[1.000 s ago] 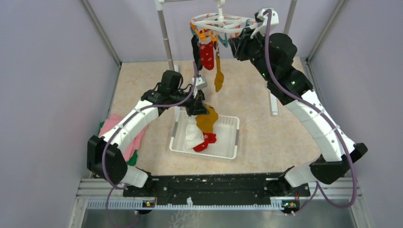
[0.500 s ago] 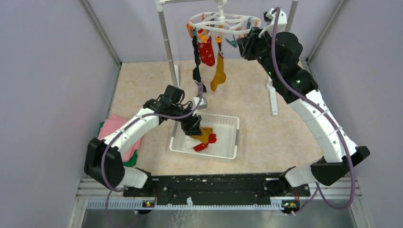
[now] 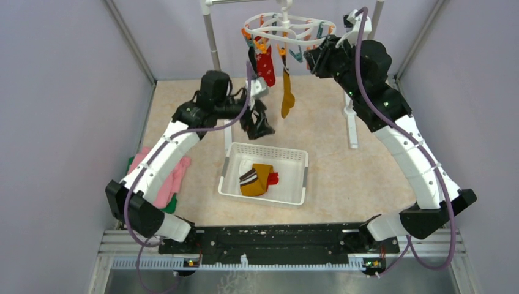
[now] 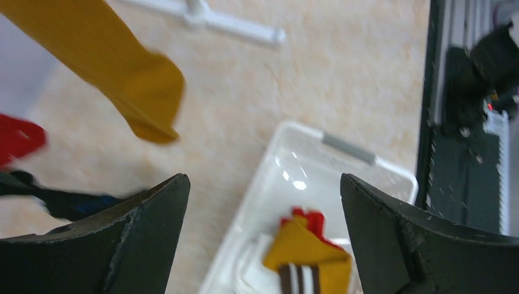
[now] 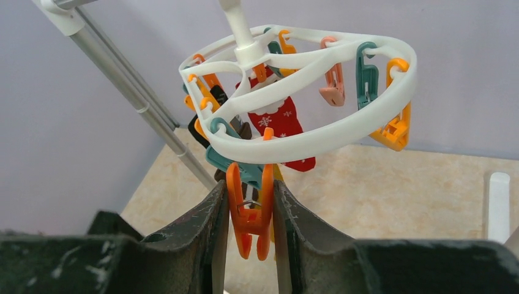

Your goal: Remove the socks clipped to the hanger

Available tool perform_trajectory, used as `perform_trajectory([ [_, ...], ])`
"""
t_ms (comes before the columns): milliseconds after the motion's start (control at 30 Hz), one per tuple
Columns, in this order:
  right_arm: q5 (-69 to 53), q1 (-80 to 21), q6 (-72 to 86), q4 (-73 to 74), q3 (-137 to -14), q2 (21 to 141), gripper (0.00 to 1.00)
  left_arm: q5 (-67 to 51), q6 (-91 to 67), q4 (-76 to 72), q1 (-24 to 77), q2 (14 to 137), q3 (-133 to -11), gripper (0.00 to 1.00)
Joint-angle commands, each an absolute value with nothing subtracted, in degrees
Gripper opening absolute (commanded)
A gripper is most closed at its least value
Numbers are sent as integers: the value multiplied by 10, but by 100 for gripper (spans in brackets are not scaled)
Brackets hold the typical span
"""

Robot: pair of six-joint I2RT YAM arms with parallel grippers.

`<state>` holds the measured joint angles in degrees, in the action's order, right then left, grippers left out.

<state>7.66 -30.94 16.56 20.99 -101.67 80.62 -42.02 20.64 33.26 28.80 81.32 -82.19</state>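
- Up at 12 o'clock in the overhead view, you have the hanger (image 3: 284, 27) hanging beside the pole rack (image 3: 212, 43). It has three socks clipped on: a black sock (image 3: 251, 60), a red snowflake sock (image 3: 265, 66) and a hanging mustard sock (image 3: 286, 95).
- Your right gripper (image 3: 313, 56) sits at the ring's 3 o'clock edge. Your left gripper (image 3: 258, 127) hangs below the clipped socks, at 11 o'clock from the basket (image 3: 295, 154).
- At the centre of the bench (image 3: 355, 122), the basket holds a striped-cuff mustard sock (image 3: 256, 182) and a red snowflake sock (image 3: 273, 178). A pink and green cloth (image 3: 160, 174) lies at 9 o'clock.
- From the left wrist, your left gripper's jaws stand wide apart with nothing between them. The basket lies below at 6 o'clock, and a white sock (image 4: 248, 272) shows under the striped-cuff one. The hanging mustard sock's toe dangles at 10 o'clock.
- From the right wrist, your right gripper is clamped on an orange clip (image 5: 248, 208) that hangs from the ring's near rim at 6 o'clock. The red snowflake sock hangs under the ring's middle, and the rim's far side shows at 12 o'clock.
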Motion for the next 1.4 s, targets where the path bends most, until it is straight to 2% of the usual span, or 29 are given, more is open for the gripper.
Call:
perform_trajectory([
  [0,51,-300,197,199,-1020,785,0,-413,127,224,289,884,-939,99],
  [133,25,-295,217,200,-1022,787,0,-393,68,144,288,934,-971,99],
  [333,-36,-254,254,220,-1037,788,0,-407,3,14,286,951,-928,99],
  [600,-101,-191,285,233,-1036,796,0,-399,5,-16,286,1003,-911,99],
  [733,-105,-178,286,231,-1038,802,0,-422,2,-17,286,1033,-922,96],
  [1067,-175,-151,335,233,-1081,830,0,-449,1,-108,287,1064,-912,98],
  [1367,-245,-128,386,250,-1106,846,0,-510,5,-128,272,1106,-928,99],
])
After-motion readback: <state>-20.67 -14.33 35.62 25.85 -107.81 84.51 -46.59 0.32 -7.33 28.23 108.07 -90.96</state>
